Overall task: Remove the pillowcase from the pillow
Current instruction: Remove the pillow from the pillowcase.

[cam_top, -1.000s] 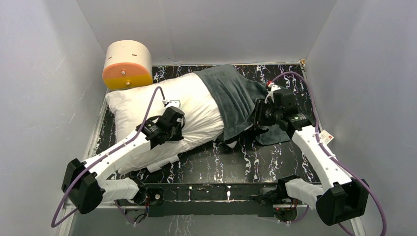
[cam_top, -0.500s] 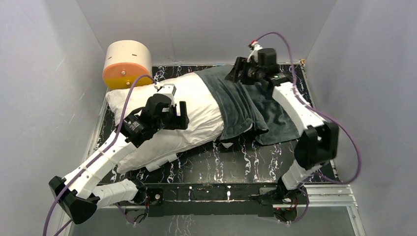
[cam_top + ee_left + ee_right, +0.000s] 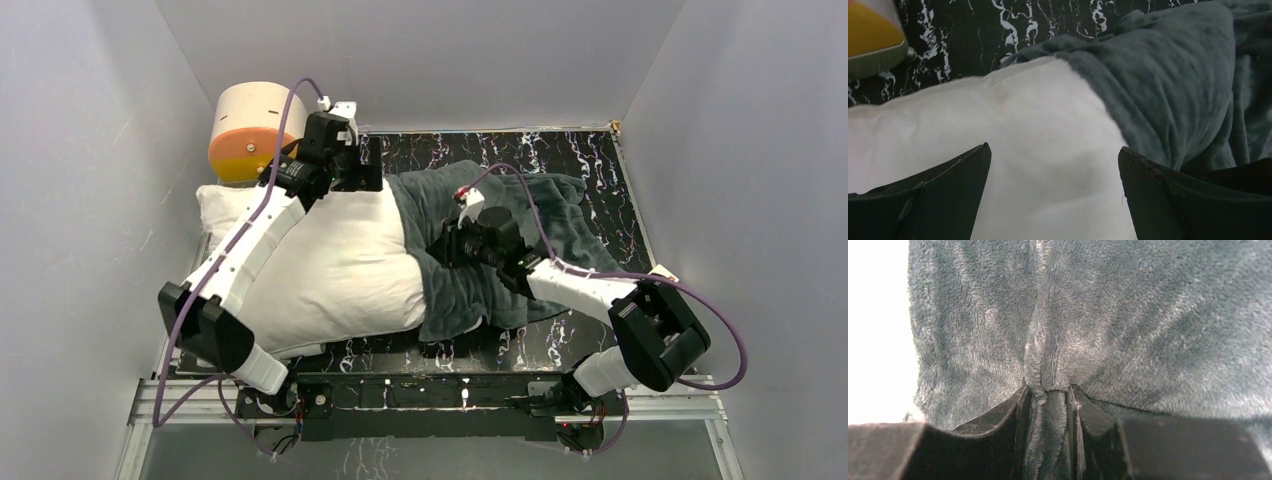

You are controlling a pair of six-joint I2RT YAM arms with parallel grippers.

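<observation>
Left gripper (image 3: 1053, 150) spread wide, released and shifted to far edge of pillow (image 3: 340, 270) — mostly bare, left of centre, right end still sleeved; right gripper (image 3: 1048, 390) moved to mid-cover, nipping a plush ridge of pillowcase (image 3: 455, 290) — fresh pull likely next.

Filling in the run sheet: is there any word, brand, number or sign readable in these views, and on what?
No text can be read in any view.
A small pale tag on the right arm: too small to read.
On the pillowcase, the pillow and the orange-and-cream cylinder: no print visible.
</observation>
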